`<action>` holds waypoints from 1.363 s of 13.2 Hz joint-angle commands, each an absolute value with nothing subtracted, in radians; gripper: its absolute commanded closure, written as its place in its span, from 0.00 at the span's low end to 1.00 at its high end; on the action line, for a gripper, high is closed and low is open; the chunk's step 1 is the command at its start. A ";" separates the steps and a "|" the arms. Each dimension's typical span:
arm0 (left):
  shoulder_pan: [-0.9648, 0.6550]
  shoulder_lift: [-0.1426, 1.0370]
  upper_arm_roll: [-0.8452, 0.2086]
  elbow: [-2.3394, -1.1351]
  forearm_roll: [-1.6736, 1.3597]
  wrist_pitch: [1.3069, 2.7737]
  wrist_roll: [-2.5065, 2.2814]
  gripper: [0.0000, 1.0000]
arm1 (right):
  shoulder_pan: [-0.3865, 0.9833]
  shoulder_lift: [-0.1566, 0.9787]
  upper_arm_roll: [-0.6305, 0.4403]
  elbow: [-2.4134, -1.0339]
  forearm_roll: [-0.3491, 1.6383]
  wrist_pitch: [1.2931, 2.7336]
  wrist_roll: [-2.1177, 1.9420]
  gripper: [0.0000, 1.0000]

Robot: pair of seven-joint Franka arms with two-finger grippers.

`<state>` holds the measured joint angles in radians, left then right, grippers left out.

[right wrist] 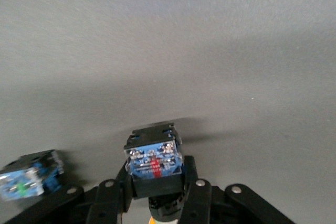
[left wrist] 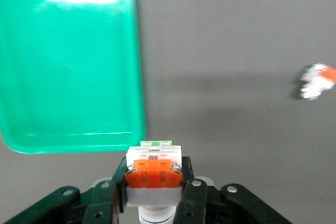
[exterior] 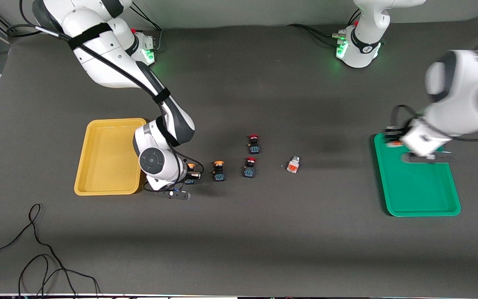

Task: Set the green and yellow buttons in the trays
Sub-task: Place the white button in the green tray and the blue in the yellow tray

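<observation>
Right gripper (right wrist: 156,195): clamped on yellow-capped button (right wrist: 154,159) at table level, just beside yellow tray (exterior: 98,182).
Tray bearing: nine o'clock from that button in front view; right arm nearer.
Left gripper (left wrist: 155,195): holding white-orange button (left wrist: 154,171) over green tray (exterior: 419,195) rim.
</observation>
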<state>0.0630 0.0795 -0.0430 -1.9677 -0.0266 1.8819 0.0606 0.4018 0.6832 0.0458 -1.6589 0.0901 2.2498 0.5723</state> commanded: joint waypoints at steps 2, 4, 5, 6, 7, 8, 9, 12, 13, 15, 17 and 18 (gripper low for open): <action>0.185 0.139 -0.061 -1.948 0.066 1.897 0.198 0.95 | 0.405 0.493 0.003 -1.672 0.089 2.048 0.572 1.00; 0.186 0.214 -0.060 -1.953 0.067 1.978 0.181 0.95 | 0.403 0.402 -0.034 -1.672 0.089 1.935 0.551 1.00; 0.184 0.260 -0.061 -1.956 0.067 2.023 0.176 0.95 | 0.403 0.362 -0.064 -1.674 0.090 1.878 0.502 1.00; 0.181 0.306 -0.061 -1.956 0.067 2.070 0.157 0.95 | 0.403 0.330 -0.105 -1.675 0.091 1.827 0.430 1.00; 0.173 0.352 -0.061 -1.956 0.067 2.112 0.115 0.95 | 0.403 0.310 -0.153 -1.675 0.095 1.789 0.344 1.00; 0.169 0.392 -0.061 -1.956 0.074 2.150 0.094 0.95 | 0.403 0.298 -0.196 -1.681 0.100 1.767 0.266 1.00; 0.164 0.423 -0.061 -1.957 0.087 2.183 0.089 0.95 | 0.403 0.285 -0.225 -1.703 0.101 1.766 0.212 1.00; 0.166 0.485 -0.060 -1.957 0.087 2.249 0.057 0.80 | 0.403 0.281 -0.311 -1.781 0.103 1.824 0.053 1.00; 0.167 0.486 -0.060 -1.959 0.089 2.247 0.046 0.67 | 0.403 0.278 -0.334 -1.831 0.106 1.877 0.011 1.00; 0.173 0.497 -0.061 -1.957 0.089 2.263 0.044 0.00 | 0.403 0.267 -0.350 -1.957 0.107 2.033 -0.030 1.00; 0.175 0.486 -0.061 -1.954 0.089 2.250 0.046 0.00 | 0.405 0.271 -0.348 -2.073 0.113 2.200 -0.038 1.00; 0.176 0.470 -0.061 -1.950 0.089 2.238 0.048 0.00 | 0.406 0.279 -0.348 -2.124 0.114 2.280 -0.038 1.00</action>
